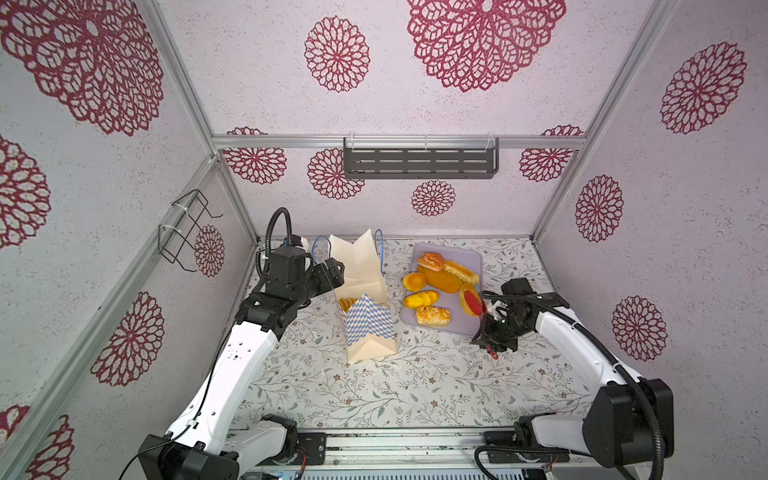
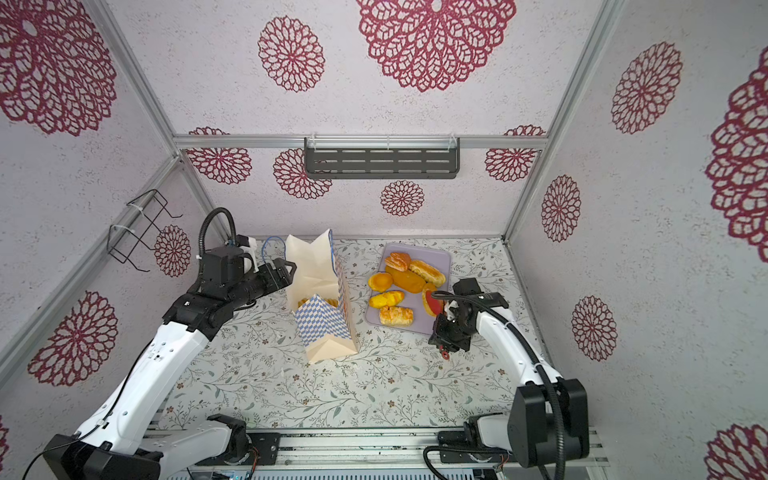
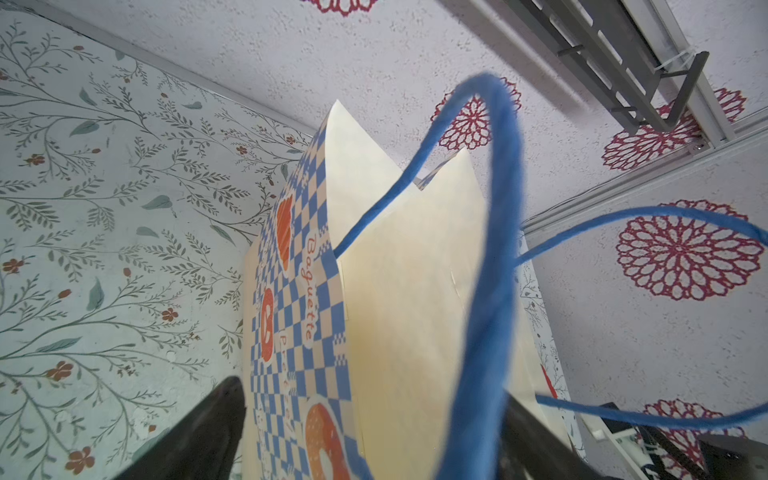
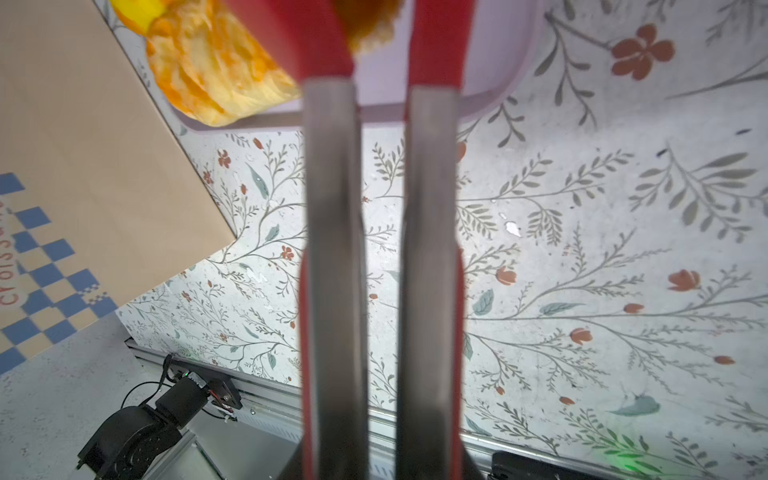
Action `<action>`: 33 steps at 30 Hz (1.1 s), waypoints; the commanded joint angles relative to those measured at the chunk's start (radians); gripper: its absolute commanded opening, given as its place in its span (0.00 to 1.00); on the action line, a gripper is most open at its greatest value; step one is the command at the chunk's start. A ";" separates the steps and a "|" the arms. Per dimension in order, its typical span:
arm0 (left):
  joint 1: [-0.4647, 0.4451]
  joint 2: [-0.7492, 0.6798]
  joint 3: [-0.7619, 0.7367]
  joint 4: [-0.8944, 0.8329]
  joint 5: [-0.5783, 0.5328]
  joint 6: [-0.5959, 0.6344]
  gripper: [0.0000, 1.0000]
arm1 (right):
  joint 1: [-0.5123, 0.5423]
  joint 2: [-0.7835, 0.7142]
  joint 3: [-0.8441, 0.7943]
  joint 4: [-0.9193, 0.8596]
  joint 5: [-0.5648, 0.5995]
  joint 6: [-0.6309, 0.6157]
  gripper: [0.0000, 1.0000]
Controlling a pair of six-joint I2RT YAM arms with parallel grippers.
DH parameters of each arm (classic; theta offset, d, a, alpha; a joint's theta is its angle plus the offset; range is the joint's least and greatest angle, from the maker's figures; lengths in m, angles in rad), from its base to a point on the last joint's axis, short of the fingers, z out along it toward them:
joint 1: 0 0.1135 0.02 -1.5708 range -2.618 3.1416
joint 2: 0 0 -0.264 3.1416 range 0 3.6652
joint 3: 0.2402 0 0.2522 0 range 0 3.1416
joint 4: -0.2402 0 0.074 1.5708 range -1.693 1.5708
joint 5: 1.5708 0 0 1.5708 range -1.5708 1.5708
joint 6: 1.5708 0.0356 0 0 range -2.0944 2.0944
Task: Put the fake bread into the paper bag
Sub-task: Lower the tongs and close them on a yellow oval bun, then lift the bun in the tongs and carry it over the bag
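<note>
Floral-print desk (image 1: 415, 386) carries the upright paper bag (image 1: 365, 320), one bun (image 1: 347, 302) inside; other fake bread (image 1: 440, 280) sits on the lilac tray (image 1: 461, 322). Left claw (image 1: 334, 270) gapes astride the bag's rim. Right claw (image 1: 492, 328) clamps red-tipped tongs (image 1: 473, 300), pinching a pastry (image 1: 463, 299) at the tray's edge.

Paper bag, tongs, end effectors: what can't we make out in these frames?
- Paper bag contents: in both top views its front wall hides all but one loaf; count unknown.
- Tongs tips: right wrist view, blurred and cut off by the edge; the bun between them barely shows.
- Left end effector: left wrist view, fingers blurred and edge-cropped; whether they touch the bag is unclear.
</note>
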State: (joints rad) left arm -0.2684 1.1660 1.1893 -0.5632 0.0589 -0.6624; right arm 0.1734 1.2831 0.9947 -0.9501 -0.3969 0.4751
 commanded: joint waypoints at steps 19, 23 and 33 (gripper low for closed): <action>0.002 -0.012 0.056 -0.060 -0.042 -0.045 0.71 | 0.203 -0.097 0.388 0.222 0.091 0.061 0.23; 0.001 -0.008 0.065 -0.081 -0.052 -0.048 0.67 | 0.355 -0.022 0.512 0.284 0.127 0.017 0.23; 0.002 -0.026 0.055 -0.103 -0.092 -0.059 0.46 | 0.637 0.128 0.733 0.243 0.139 -0.141 0.24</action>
State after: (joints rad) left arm -0.2684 1.1587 1.2259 -0.6540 -0.0074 -0.7124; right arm 0.7692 1.4075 1.6676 -0.7128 -0.2821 0.4103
